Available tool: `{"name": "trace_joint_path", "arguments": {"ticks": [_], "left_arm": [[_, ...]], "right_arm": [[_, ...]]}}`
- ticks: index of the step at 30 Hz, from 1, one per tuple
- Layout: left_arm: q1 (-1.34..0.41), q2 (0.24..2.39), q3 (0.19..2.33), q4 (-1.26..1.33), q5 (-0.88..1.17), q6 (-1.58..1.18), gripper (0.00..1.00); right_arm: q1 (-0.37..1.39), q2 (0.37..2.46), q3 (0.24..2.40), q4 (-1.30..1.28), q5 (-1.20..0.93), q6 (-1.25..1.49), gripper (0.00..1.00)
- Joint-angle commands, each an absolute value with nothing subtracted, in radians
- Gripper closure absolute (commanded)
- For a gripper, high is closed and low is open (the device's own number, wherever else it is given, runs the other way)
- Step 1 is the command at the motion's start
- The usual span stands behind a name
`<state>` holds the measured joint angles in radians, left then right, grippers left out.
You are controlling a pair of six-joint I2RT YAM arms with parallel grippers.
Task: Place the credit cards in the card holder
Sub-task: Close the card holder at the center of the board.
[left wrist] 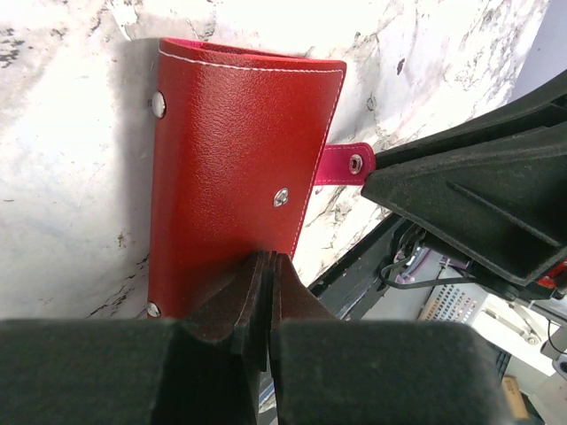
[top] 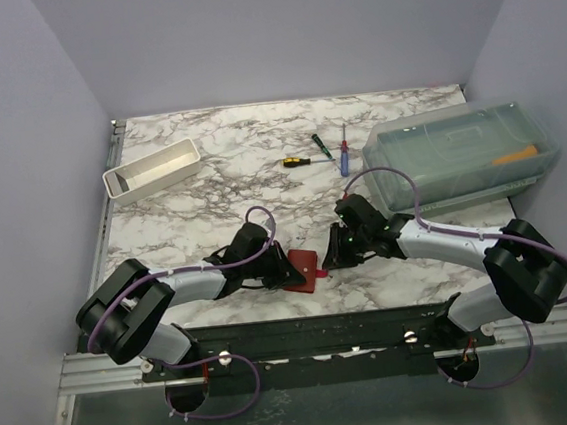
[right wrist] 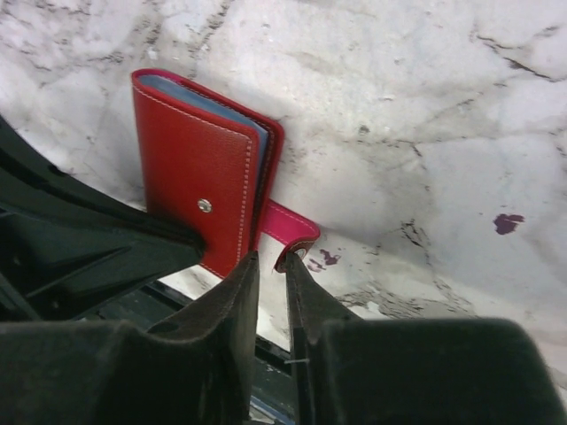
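The 2 cards seem inside the folded dark-red leather card holder point(left wrist: 235, 177); left gripper point(left wrist: 266, 264) presses on its cover, right gripper point(right wrist: 270, 266) stands slightly apart at the unsnapped pink strap point(right wrist: 288, 226)

Soft, even light from above keeps the marble bench point(top: 220, 178) bright, with only faint shadows. In both wrist views the dark fingers point(left wrist: 226, 310) at 6 o'clock are blurred. The red wallet point(left wrist: 230, 159) is sharp, its shadow falling toward 9 o'clock.

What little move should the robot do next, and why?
Probably nip the right pincer shut on the pink strap and peel the flap up: the card holder lies closed, strap unsnapped, with the left pincer shut on its cover.
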<state>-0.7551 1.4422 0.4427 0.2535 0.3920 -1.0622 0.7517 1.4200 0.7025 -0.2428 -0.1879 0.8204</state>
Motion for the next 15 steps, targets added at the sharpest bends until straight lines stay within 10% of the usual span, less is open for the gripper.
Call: {"name": "trace_joint_path", "arguments": {"ticks": [1, 15], "left_arm": [[-0.767, 1.475, 0.433, 0.210, 0.354, -1.047, 0.96], [-0.767, 1.464, 0.428, 0.211, 0.350, -1.049, 0.97]], "right_arm": [[0.756, 1.444, 0.720, -0.327, -0.140, 0.817, 0.77], [0.755, 1.463, 0.714, -0.378, -0.092, 0.863, 0.78]]}}
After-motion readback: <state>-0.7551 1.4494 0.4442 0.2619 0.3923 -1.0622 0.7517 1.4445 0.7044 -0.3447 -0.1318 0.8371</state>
